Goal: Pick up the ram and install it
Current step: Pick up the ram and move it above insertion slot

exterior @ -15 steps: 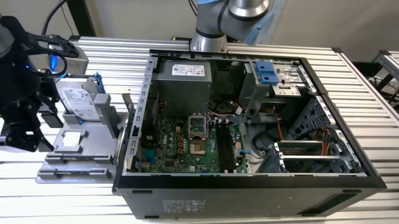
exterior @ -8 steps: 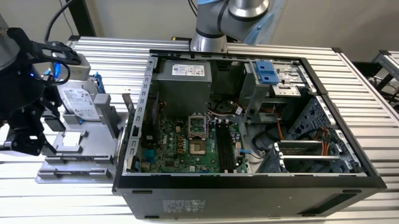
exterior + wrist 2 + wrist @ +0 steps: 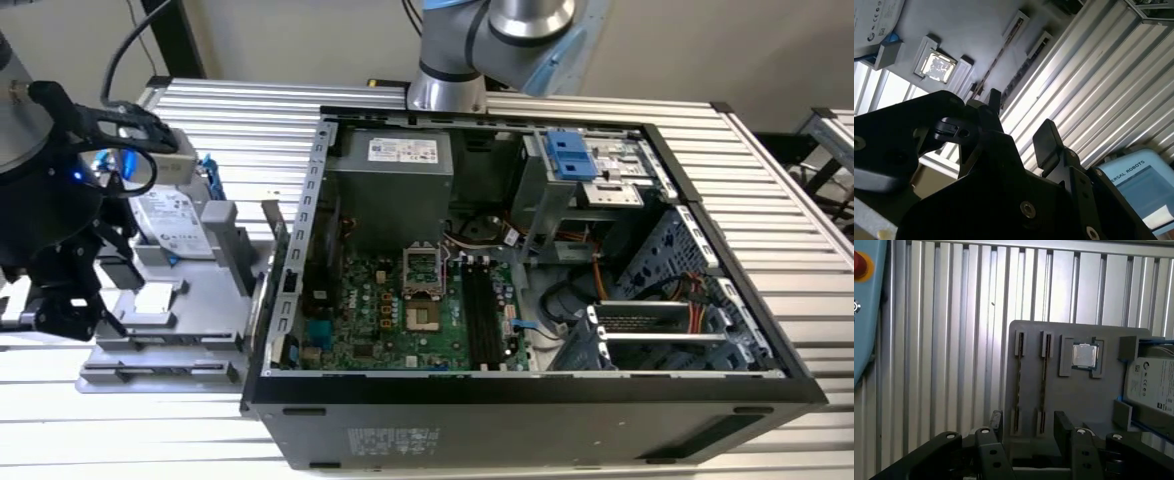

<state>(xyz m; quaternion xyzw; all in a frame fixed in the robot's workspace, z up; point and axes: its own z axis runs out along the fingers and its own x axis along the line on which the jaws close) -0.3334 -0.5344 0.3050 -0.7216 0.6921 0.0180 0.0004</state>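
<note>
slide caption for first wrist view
Open black gripper over a grey tray holding two thin dark ram sticks, a square silver chip and a silver hard drive

Bright light glares white off the tabletop (image 3: pixel 134 430) at the exterior view's lower left; the case (image 3: pixel 534 430) interior is shadowed. The gripper (image 3: pixel 1021 117) looks near black in the second wrist view.
</note>
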